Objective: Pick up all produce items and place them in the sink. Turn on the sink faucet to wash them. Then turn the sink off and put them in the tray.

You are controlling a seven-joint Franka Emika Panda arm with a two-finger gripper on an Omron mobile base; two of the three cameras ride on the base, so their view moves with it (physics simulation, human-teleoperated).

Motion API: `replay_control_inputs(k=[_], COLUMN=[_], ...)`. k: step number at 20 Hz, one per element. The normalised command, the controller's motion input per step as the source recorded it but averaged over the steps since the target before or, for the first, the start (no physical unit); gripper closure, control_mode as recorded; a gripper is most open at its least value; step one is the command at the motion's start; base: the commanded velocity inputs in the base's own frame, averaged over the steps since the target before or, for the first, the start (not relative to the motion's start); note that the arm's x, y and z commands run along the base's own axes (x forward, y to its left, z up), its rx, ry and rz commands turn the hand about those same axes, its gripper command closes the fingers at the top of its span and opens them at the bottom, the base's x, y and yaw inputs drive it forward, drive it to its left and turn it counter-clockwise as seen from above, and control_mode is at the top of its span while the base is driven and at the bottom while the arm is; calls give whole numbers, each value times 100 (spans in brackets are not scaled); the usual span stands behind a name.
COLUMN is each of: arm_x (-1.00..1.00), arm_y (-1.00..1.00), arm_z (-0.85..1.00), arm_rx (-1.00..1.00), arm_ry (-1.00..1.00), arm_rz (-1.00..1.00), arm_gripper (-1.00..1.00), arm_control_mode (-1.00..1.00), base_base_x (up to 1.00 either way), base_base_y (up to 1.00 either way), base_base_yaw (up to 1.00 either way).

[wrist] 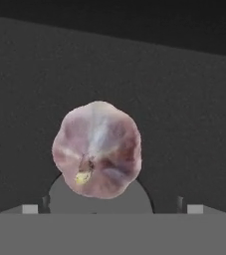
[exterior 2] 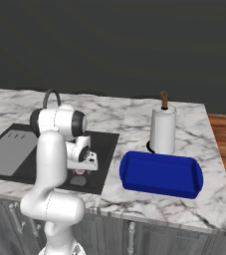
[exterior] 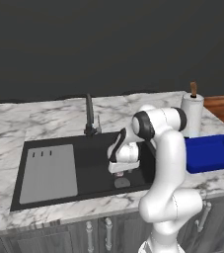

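A pinkish-purple bulb, the produce item [wrist: 97,149], lies on the black floor of the sink [exterior: 89,158] and overlaps the round grey drain [wrist: 139,199]. My gripper [wrist: 112,208] points straight down at it. It is open wide, with one fingertip on each side of the bulb and nothing gripped. From the left base view the gripper [exterior: 119,172] hangs low inside the basin, just above the drain [exterior: 122,182]. A bit of the bulb [exterior 2: 79,172] shows under the hand in the right base view. The dark gooseneck sink faucet [exterior: 90,116] stands behind the basin. The blue tray [exterior: 212,153] sits on the counter to the right.
A grey slotted drainboard panel [exterior: 49,173] covers the sink's left part. A white paper towel roll [exterior: 192,113] on a brown post stands behind the tray. Marble counter [exterior: 15,123] surrounds the sink, with cabinet doors below its front edge.
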Motion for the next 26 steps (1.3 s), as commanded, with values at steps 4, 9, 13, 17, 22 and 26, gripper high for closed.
replay_control_inputs(k=[4,9,13,17,22,26], arm_x=[16,36,36,27,15,12], arm_y=[5,3,2,8,18,14], arm_z=[-31,-22,-16,-16,-2,0], arm_rx=[0,0,0,0,0,0], arm_ry=[0,0,0,0,0,-3], arm_rz=[2,2,2,3,6,7], arm_gripper=[-100,-100,-100,-100,-100,-100], arm_control_mode=[-100,-100,-100,-100,-100,-100], base_base_x=[0,0,0,0,0,0], base_base_y=[0,0,0,0,0,0], base_base_yaw=[0,0,0,0,0,0])
